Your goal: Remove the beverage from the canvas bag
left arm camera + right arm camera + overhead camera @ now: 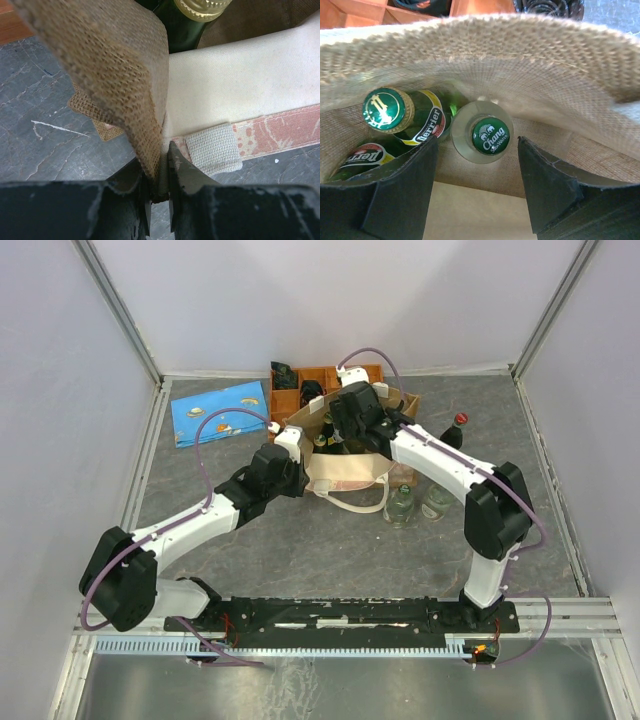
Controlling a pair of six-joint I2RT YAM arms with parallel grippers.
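The tan canvas bag [345, 468] stands mid-table with its cream handles hanging toward the front. My left gripper [160, 172] is shut on the bag's burlap rim [125, 95] at its left corner. My right gripper [477, 150] is open above the bag's mouth, looking down inside at a slant. A clear Chang soda water bottle [490, 135] with a green cap stands between its fingers. Green Perrier bottles [395, 112] stand to the left of it inside the bag. A green bottle neck with a gold cap [202, 7] shows in the left wrist view.
An orange compartment tray [310, 380] sits behind the bag. Two clear bottles [400, 505] [437, 502] and a red-capped dark bottle [455, 430] stand on the table right of the bag. A blue patterned cloth [220, 410] lies at the back left.
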